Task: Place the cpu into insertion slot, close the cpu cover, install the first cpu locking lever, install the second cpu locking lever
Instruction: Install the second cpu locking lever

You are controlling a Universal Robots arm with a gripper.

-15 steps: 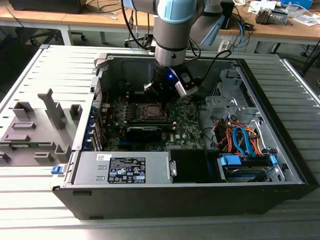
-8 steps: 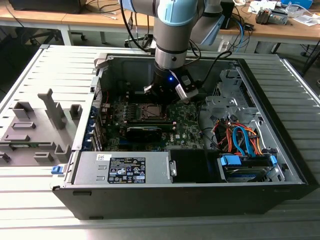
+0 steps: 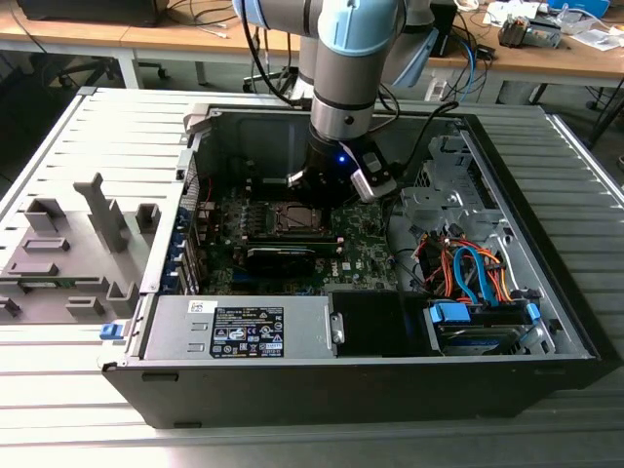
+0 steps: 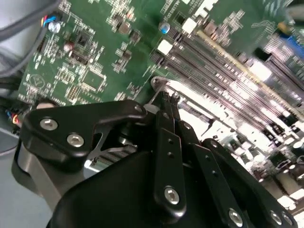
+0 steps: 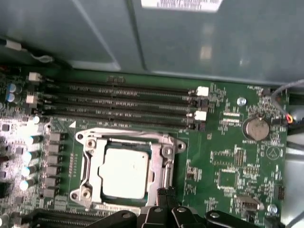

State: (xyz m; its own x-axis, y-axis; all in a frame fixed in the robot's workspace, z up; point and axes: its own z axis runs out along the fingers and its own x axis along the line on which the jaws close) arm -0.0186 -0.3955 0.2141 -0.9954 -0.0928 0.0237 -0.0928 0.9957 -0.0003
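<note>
In the first wrist view the cpu (image 5: 124, 171) lies flat in the insertion slot (image 5: 83, 194), its pale face showing through the window of the cpu cover (image 5: 95, 164), which lies down over it. My gripper (image 5: 165, 191) has its black fingertips together at the socket's edge, with nothing visible between them. The second wrist view shows the same gripper (image 4: 169, 97) with its tips right at a silvery corner of the socket frame (image 4: 159, 84). I cannot tell the locking levers apart from the frame. In the exterior view the arm (image 3: 341, 107) reaches down into the open case over the insertion slot (image 3: 292, 216).
Long black memory slots (image 5: 123, 102) run beside the socket, with a coin battery (image 5: 255, 128) further along the green board. The case wall (image 5: 190, 42) rises behind them. A power supply (image 3: 239, 327), coloured cables (image 3: 468, 268) and a grey fixture (image 3: 68, 253) show in the exterior view.
</note>
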